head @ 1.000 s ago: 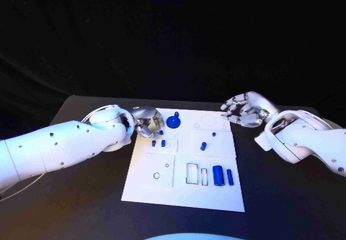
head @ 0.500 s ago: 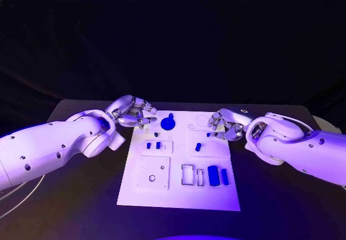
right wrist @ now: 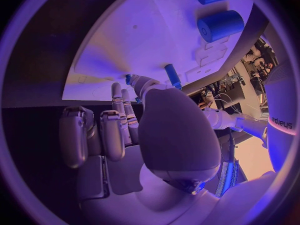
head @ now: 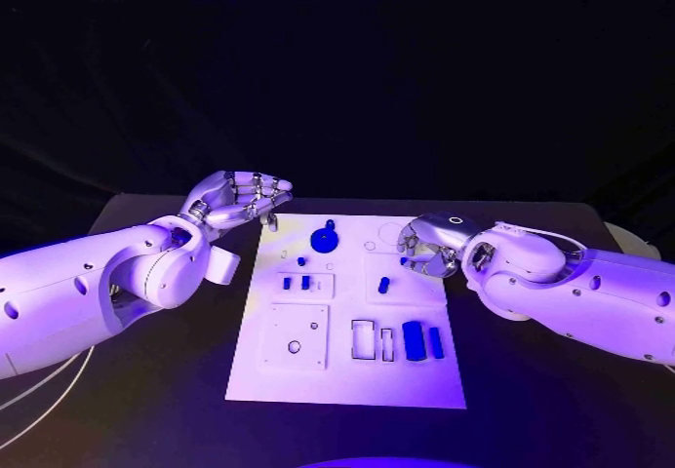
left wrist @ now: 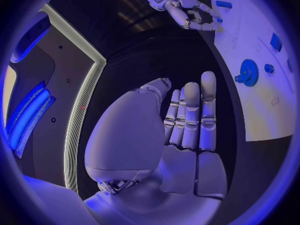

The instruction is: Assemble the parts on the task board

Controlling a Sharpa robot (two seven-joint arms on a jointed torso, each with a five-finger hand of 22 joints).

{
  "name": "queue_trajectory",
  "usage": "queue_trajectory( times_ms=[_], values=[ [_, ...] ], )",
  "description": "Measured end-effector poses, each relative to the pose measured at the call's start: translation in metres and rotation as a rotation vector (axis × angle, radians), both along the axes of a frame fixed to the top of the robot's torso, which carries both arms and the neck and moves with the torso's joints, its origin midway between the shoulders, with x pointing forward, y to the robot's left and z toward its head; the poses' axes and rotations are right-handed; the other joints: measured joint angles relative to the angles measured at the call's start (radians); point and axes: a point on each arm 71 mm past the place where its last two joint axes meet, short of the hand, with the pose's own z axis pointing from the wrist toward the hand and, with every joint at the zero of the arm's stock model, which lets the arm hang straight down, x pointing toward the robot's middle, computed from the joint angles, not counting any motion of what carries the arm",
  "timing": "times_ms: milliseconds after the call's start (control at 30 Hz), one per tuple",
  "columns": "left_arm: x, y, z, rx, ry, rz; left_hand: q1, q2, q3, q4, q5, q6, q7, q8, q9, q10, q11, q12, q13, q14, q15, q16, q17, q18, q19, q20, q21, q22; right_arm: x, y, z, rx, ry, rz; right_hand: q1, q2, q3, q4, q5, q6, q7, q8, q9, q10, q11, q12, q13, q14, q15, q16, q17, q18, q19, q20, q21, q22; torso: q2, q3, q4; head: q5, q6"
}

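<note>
Black table (head: pixel 140 390): one task board (head: pixel 337 380), two hands, fingers curled, holding nothing.

White task board (head: pixel 337 380) flat mid-table, small blue parts (head: pixel 413 338) scattered on it

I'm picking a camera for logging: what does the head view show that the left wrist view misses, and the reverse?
Head view alone: the large blue cylinder beside the empty slots at the task board's near end, and the whole board. Left wrist view alone: the left hand's palm side, holding nothing. Both show the blue gear, the right hand and the left hand.
</note>
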Motion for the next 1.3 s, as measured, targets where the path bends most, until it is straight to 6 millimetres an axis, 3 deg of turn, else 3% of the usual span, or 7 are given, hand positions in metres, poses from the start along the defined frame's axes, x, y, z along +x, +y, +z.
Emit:
queue_trajectory(
  times_ms=[233, 533, 1067, 1300],
  values=[
    [0.0, 0.002, 0.002, -0.065, 0.008, 0.017, 0.0, 0.0, 0.007, 0.001, 0.0, 0.0, 0.0, 0.0, 0.0, 0.003, 0.004, 0.0, 0.0, 0.0, 0.0, 0.0, -0.002, 0.0, 0.0, 0.0, 0.0, 0.0, -0.001, 0.006, -0.004, -0.016, 0.001, 0.012, 0.017, 0.017, 0.04, -0.018, 0.0, 0.035, -0.011, 0.005, 0.001, 0.041, -0.011, -0.002, -0.017, 0.0, 0.0, 0.0, 0.0, 0.0, 0.0, 0.0, 0.022, 0.0, 0.0, 0.0003, -0.0012, 0.002, -0.002],
    [0.0, 0.004, 0.002, -0.095, 0.014, 0.029, 0.004, -0.004, 0.013, 0.001, 0.0, 0.0, 0.0, 0.0, 0.0, 0.007, 0.0, 0.0, 0.0, 0.0, 0.0, 0.0, -0.004, 0.0, 0.004, -0.004, 0.0, 0.0, 0.0, 0.009, -0.005, -0.034, 0.003, 0.012, 0.02, 0.02, 0.073, -0.049, 0.0, 0.062, -0.02, 0.014, 0.006, 0.076, -0.024, -0.008, -0.028, 0.0, -0.008, 0.0, 0.0, 0.0, -0.004, -0.004, 0.036, 0.0, -0.001, 0.0011, -0.0007, 0.002, -0.006],
    [0.0, 0.006, 0.002, -0.107, 0.027, 0.036, 0.004, -0.004, 0.023, -0.004, 0.0, 0.0, 0.0, 0.0, -0.002, 0.007, 0.0, 0.0, -0.002, 0.0, 0.0, 0.0, -0.009, 0.0, 0.004, -0.004, 0.0, -0.001, 0.0, 0.015, -0.007, -0.072, -0.022, 0.018, 0.02, 0.021, 0.109, -0.084, -0.003, 0.081, -0.025, 0.022, 0.012, 0.102, -0.027, -0.019, -0.04, 0.0, -0.015, 0.0, 0.0, 0.0, -0.004, -0.011, 0.044, 0.0, 0.0, 0.0017, -0.0009, 0.004, -0.013],
    [0.0, 0.006, 0.001, -0.106, 0.032, 0.038, 0.008, -0.008, 0.029, -0.004, 0.0, 0.0, 0.0, 0.0, -0.003, 0.007, 0.0, 0.0, -0.003, 0.0, 0.0, 0.0, -0.011, 0.0, 0.004, -0.003, 0.0, -0.001, -0.005, 0.017, -0.008, -0.087, -0.044, 0.019, 0.012, 0.042, 0.144, -0.119, -0.02, 0.092, -0.029, 0.025, 0.017, 0.113, -0.031, -0.03, -0.045, 0.0, -0.015, 0.0, 0.0, 0.0, -0.002, -0.013, 0.052, 0.0, -0.002, 0.0017, -0.0012, 0.003, -0.016]
  ],
)
